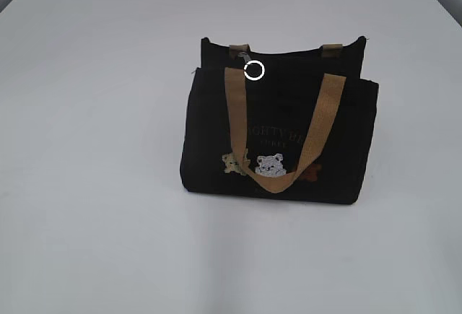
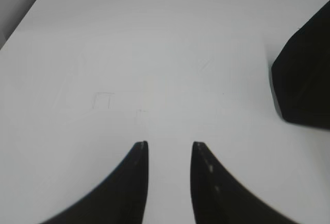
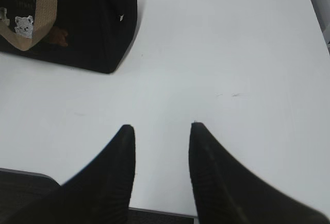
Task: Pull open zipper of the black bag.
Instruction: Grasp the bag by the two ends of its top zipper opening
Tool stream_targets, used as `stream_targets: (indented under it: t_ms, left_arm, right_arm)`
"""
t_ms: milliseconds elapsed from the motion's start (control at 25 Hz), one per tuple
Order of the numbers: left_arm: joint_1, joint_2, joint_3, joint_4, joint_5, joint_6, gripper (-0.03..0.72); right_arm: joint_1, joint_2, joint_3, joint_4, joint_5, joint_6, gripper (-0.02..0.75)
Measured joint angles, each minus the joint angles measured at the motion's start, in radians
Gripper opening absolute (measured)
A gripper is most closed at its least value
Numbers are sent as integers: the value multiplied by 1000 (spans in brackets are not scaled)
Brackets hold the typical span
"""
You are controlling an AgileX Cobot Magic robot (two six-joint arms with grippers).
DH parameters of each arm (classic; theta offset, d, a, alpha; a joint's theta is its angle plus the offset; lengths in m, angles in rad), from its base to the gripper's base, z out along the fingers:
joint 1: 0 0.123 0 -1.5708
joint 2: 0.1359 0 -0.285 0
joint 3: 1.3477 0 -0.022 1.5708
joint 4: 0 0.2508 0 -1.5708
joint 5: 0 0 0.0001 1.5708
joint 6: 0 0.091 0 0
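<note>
Sitting at the top edge of the small black fabric bag, toward eleven o'clock of it, the tiny silvery-grey metal zipper pull lies beside a tan strap loop. That bag stands upright on the white table. The left gripper hovers over bare table with jaws apart, the bag at its two o'clock. The right gripper, jaws likewise apart and holding nothing, has the bag at ten o'clock.

Black bag, tan handles
</note>
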Motion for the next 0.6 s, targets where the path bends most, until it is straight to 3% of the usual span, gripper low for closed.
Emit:
stream_targets:
  t_ms: [600]
  left_arm:
    - [0, 0, 0, 0, 0, 0, 217]
  right_arm:
    - [0, 0, 0, 0, 0, 0, 283]
